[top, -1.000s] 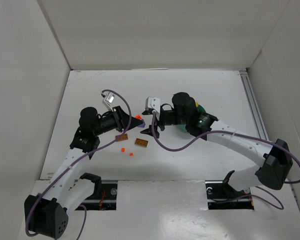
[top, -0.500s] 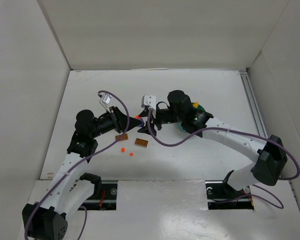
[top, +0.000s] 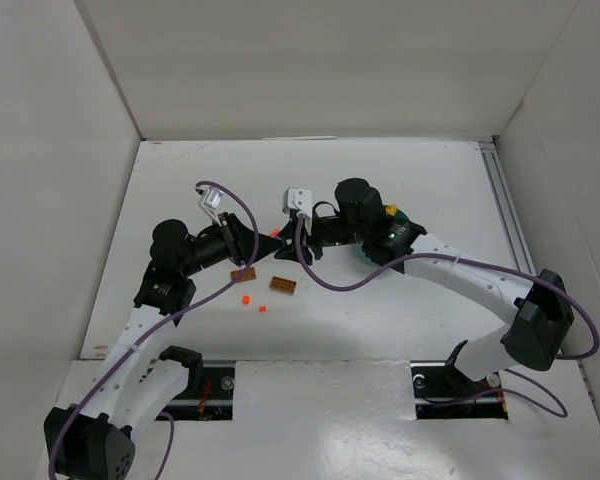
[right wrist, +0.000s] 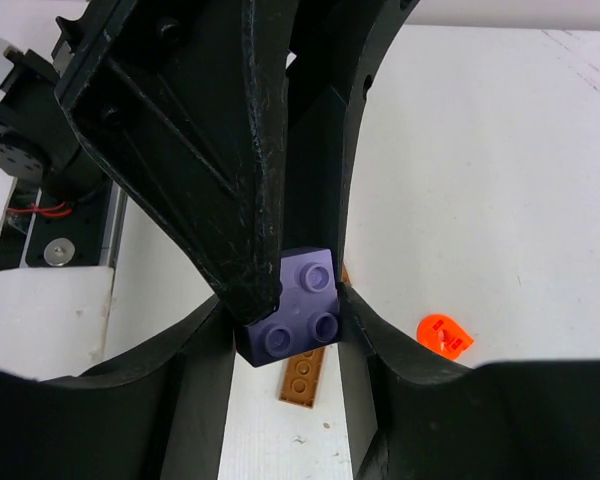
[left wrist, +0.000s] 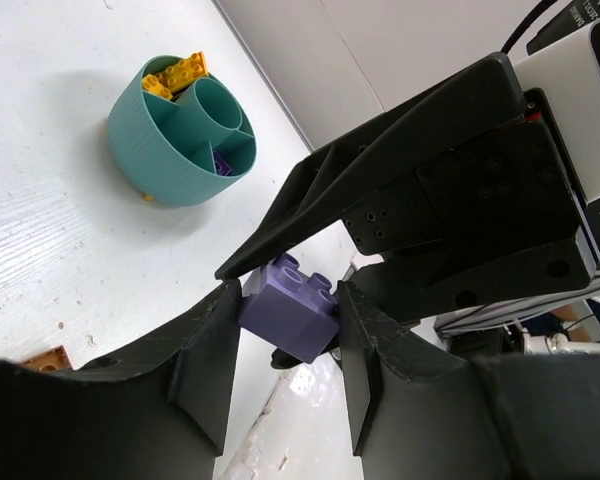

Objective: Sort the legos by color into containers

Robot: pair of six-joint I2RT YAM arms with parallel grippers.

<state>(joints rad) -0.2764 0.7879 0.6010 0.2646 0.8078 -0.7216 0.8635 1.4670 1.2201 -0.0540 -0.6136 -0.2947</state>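
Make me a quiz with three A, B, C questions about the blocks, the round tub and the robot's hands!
1. Where is the yellow brick?
A. on the bare table
B. in an outer compartment of the teal tub
C. in the round middle cup

2. What colour is the brick between the fingers?
A. red
B. green
C. purple

3. What is the left gripper doing?
A. it is shut on the purple brick
B. it is wide open and empty
C. it is shut on a green brick

Answers:
1. B, the left wrist view shows it lying in a wedge at the tub's rim, with the middle cup empty.
2. C, both wrist views show a purple studded brick.
3. A, its two fingers press the brick's sides.
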